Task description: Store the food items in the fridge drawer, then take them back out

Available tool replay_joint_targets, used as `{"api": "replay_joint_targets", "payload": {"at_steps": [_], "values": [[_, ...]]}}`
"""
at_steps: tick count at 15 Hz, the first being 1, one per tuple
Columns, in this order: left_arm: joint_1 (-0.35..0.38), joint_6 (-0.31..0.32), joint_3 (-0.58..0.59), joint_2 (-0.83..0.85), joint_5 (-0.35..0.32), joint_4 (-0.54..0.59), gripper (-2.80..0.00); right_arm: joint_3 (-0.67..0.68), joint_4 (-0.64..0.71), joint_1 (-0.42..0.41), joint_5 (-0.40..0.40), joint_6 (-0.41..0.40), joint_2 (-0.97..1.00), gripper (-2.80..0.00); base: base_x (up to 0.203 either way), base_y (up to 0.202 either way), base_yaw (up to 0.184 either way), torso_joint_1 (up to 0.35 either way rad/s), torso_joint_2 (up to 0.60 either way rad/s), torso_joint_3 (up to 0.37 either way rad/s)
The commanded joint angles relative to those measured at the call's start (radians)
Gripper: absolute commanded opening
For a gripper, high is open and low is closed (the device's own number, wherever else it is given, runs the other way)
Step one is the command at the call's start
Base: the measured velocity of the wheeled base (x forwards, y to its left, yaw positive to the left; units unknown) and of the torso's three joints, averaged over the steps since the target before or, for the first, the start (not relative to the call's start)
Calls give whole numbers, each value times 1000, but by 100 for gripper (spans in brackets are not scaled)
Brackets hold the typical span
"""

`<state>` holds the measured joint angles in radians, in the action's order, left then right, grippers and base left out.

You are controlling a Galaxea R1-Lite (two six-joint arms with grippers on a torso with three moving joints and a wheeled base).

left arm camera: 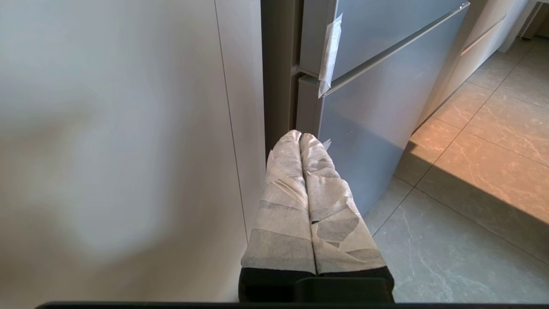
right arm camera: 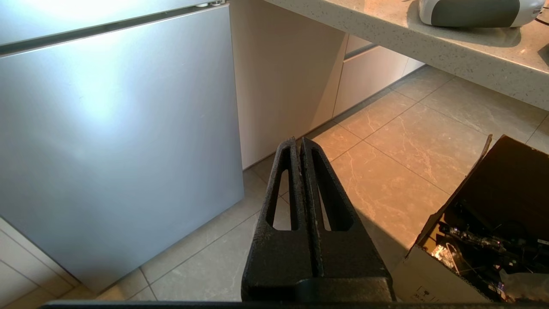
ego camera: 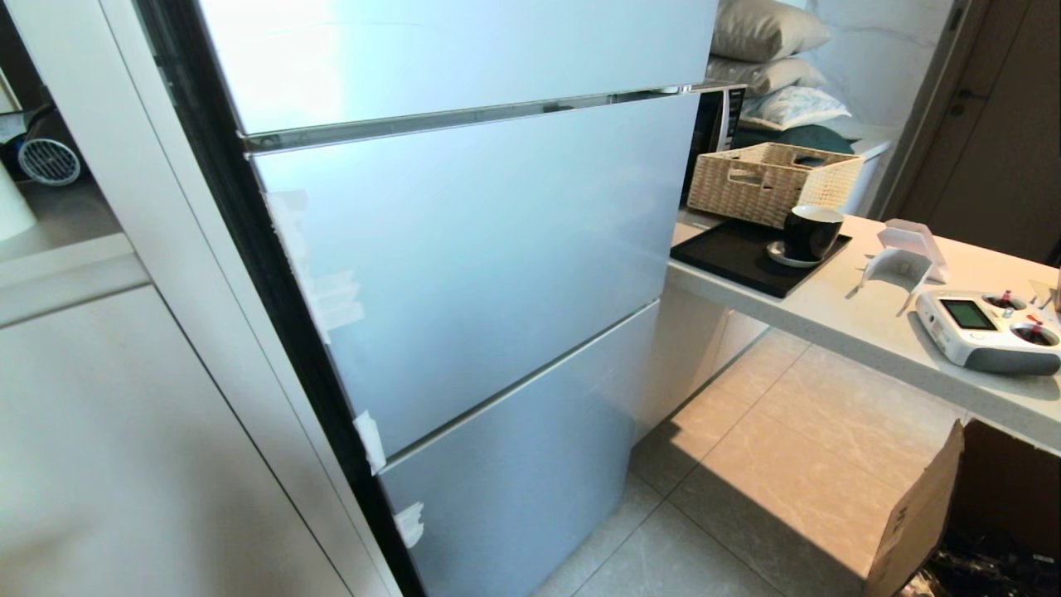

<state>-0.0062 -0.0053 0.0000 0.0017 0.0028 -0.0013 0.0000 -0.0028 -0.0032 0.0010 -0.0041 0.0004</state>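
- Pressed together with nothing between them, the jaws of the left gripper (left arm camera: 300,137), wrapped in pale tape, hang low by the bottom left corner of the tall silver-blue fridge (ego camera: 464,274), between it and the white cabinet panel (left arm camera: 120,150) on that side.
- Jaws of the black right gripper (right arm camera: 298,143) are likewise clenched flat and empty; it hangs over the grey marbled floor tiles (right arm camera: 386,150) just off the fridge's lower right corner.
- All the fridge's flat door fronts are closed, with scraps of white tape (ego camera: 370,439) stuck along their left edge; no drawer or food shows, so I cannot tell where they are.
- Right of the fridge runs a pale speckled stone counter (ego camera: 862,323).
- On the counter nearest the fridge lies a flat black tray (ego camera: 738,261) bearing a dark cup on a saucer (ego camera: 808,236), with a woven wicker basket (ego camera: 763,182) behind it.
- Farther from the fridge sits a white handheld remote controller (ego camera: 986,327) with two sticks.
- Below the counter's far end stands an open brown cardboard box (right arm camera: 484,227) on the floor.
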Motion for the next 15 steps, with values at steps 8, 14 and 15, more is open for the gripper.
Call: {"api": "replay_joint_targets", "payload": {"at_steps": [8, 14, 15], "values": [[0, -1, 0, 0, 0, 0, -280, 0, 0, 1, 1, -1, 1, -280, 0, 0, 0, 0, 0, 0], [0, 1, 0, 0, 0, 0, -280, 0, 0, 0, 1, -1, 1, -280, 0, 0, 0, 0, 0, 0], [0, 1, 0, 0, 0, 0, -280, 0, 0, 1, 1, -1, 1, -280, 0, 0, 0, 0, 0, 0]]}}
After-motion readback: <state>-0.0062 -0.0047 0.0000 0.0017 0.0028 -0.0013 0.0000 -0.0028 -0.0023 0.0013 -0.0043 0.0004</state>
